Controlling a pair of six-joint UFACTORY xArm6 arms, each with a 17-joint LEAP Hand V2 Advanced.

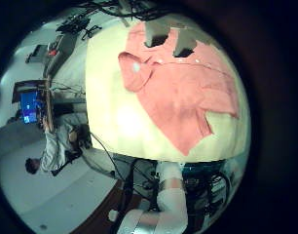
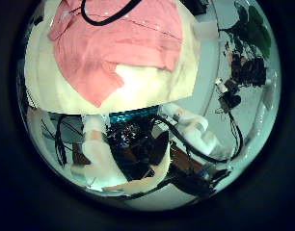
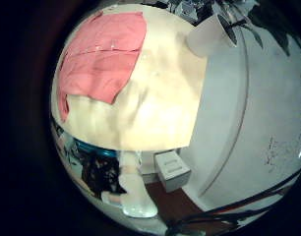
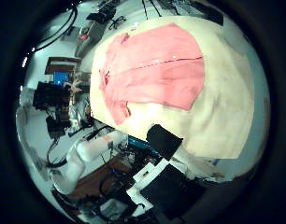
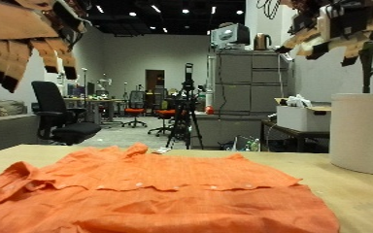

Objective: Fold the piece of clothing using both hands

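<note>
An orange short-sleeved shirt lies spread flat on the cream table, collar toward the left side of the outside view. Both hands hang high above it, touching nothing. My left hand is up at one side with relaxed fingers, and my right hand is up at the other, its fingers also loose. The palm views look down on the whole shirt from far above. Two of the left hand's fingertips show over the shirt's edge.
A tall white plant pot stands on the table's corner on the right hand's side. Beyond the table are black office chairs, a tripod and grey cabinets.
</note>
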